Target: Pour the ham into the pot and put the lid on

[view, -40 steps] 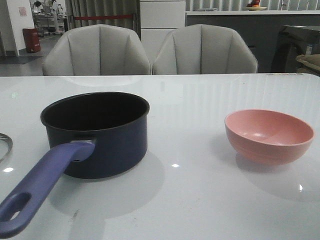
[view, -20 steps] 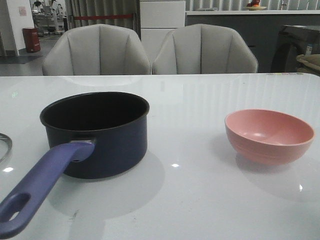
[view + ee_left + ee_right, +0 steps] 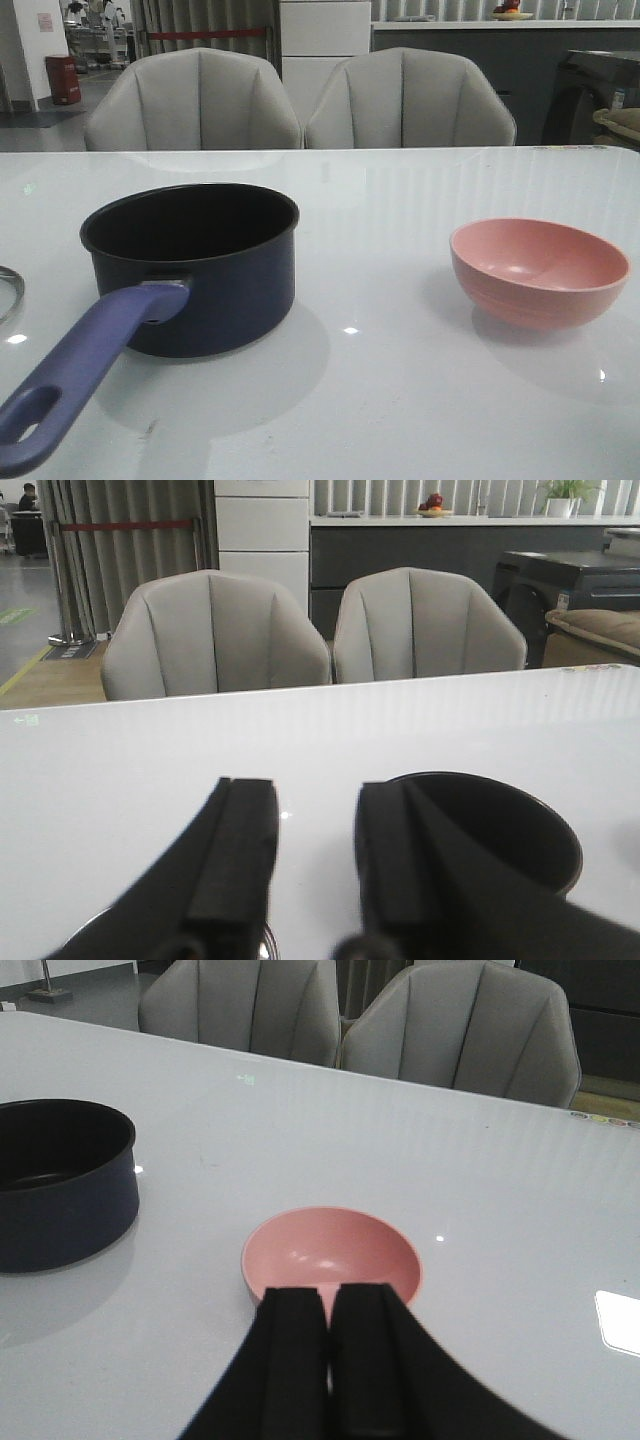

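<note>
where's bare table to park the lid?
Widest bare patch: between the pot and the pink bowl. The strip behind both, toward the chairs, is bare too. The near left is tight: the pot's handle and the lid at the edge.

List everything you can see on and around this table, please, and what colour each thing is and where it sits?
pot: one, dark navy with a black inside and a long purple-blue handle; on the left of the table, handle toward the camera.
lid: one, only a shiny metal rim shows; at the table's far left edge of the front view, left of the pot.
bowl: one, pink; on the right of the table; no ham slices show in it.
table: one, glossy white.
chairs: two, grey, side by side behind the table.
left gripper: one, black, fingers apart, held beside the pot.
right gripper: one, black, fingers nearly together, held near the bowl.
</note>
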